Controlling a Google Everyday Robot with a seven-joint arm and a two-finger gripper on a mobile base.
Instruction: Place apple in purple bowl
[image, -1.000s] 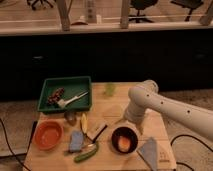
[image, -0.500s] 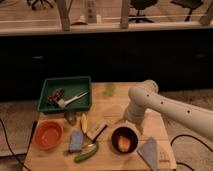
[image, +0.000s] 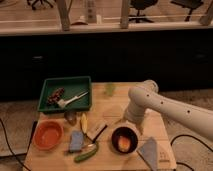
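Note:
The apple (image: 124, 144), orange-red with a yellowish patch, lies inside the dark purple bowl (image: 116, 136) near the front of the wooden table (image: 115, 105). My white arm comes in from the right, and its wrist hangs down just behind and to the right of the bowl. The gripper (image: 133, 126) is at the bowl's far right rim, mostly hidden by the wrist.
An orange bowl (image: 48, 135) sits at the front left. A green tray (image: 66, 94) with utensils stands at the back left. A blue sponge (image: 76, 141), a green cucumber (image: 86, 153), a banana (image: 84, 123) and a grey cloth (image: 151, 151) lie along the front. A green cup (image: 109, 89) stands at the back.

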